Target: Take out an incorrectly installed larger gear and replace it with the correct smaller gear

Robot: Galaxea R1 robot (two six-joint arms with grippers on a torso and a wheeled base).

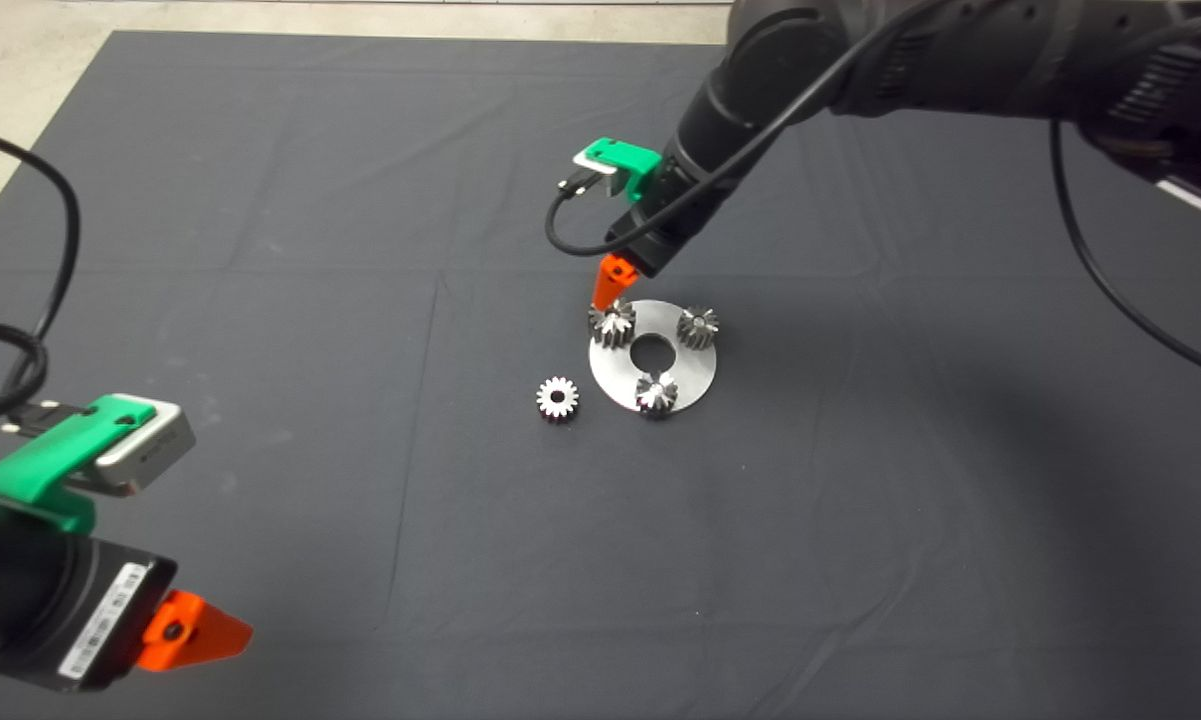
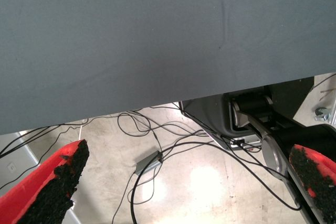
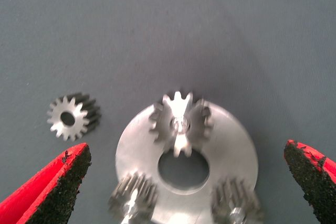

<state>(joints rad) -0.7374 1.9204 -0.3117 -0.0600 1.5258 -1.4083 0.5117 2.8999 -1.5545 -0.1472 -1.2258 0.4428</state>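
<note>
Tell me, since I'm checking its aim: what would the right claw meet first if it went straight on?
Probably the larger gear on the disc: the open right claw is centred over it. Depth is unclear.

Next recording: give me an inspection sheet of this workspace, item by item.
Surface: dark mat, creased, covering the table.
Job's things: larger gear on the silver disc, at its rim nearest the right hand; smaller gear loose on the mat beside the disc.
Clutter: two more gears on the disc.
Hands: right hand open, above the larger gear; left hand open, parked at the mat's lower left.
Cables: black leads along both arms; loose cables on the floor.
Surroundings: pale floor, dark equipment base.
</note>
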